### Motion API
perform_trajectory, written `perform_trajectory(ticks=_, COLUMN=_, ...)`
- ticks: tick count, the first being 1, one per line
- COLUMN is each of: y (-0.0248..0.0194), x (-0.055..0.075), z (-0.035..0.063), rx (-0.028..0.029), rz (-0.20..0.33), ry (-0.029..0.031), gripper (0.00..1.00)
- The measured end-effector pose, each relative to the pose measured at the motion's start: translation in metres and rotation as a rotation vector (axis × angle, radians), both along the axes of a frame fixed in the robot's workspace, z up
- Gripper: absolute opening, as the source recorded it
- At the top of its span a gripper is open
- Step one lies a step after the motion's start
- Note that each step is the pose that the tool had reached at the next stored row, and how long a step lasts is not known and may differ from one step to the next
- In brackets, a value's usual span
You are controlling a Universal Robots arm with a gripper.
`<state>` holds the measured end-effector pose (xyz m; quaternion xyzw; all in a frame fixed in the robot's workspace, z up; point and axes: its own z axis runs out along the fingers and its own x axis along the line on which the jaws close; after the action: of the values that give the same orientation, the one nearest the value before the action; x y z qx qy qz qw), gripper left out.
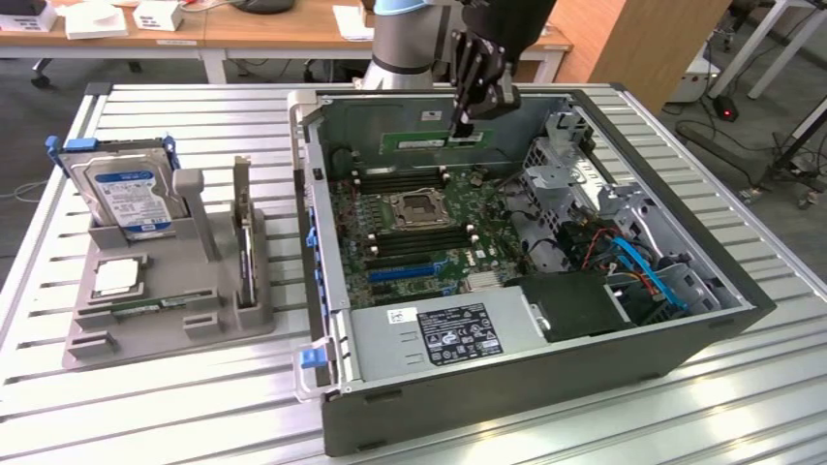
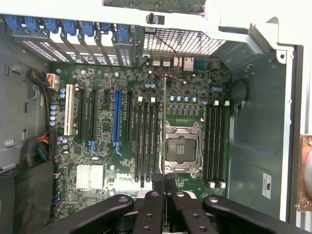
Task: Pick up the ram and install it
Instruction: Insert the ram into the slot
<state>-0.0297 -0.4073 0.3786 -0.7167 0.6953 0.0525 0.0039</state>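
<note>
Clearly, our gripper [image 1: 462, 131] is clamped on the ram [image 1: 420, 142], which hangs at twelve o'clock from the processor socket [image 1: 420, 208] in the exterior view. We judge it light, stiff and fragile, best pinched along its top edge.

**Item: one robot arm** [image 1: 398, 48]. Pale grey tubular segment with a blue end cap, standing at the far side of the scene in the exterior view. The black wrist section sits to the exterior view's right of it and points downward.

**Item: gripper** [image 1: 462, 131]. Black, two-fingered, linkage type. It hangs roughly vertical with its tips lowest. In the wrist view, the linkage bars [image 2: 146, 212] spread wide at the base and converge toward the tips.

**Fingers** [image 2: 158, 183]: drawn together, with a thin slit between them.

**State:** clamped on the ram [image 1: 420, 142], a thin green stick. In the wrist view it appears edge-on as a narrow line running away from the tips.
</note>
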Motion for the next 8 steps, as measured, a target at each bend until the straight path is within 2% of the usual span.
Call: perform_trajectory(ticks=8, y=-0.0042, x=0.0000, z=0.0000, rx=0.0000, rz=0.000, ry=0.0001, gripper=0.11)
